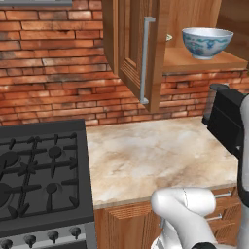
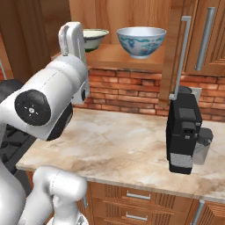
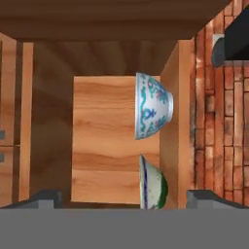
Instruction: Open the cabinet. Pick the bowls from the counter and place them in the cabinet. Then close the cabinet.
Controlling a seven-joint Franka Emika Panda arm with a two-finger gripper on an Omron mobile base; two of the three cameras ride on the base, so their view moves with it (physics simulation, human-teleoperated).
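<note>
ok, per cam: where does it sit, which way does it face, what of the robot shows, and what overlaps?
Left base view: behind-left, facing counter, stove; arm base shows.
Right base view: behind-right, facing coffee machine; white arm shows.
Hand view: rolled sideways, facing into the open cabinet; open gripper tips show.
Shared: blue bowl, green bowl.
</note>
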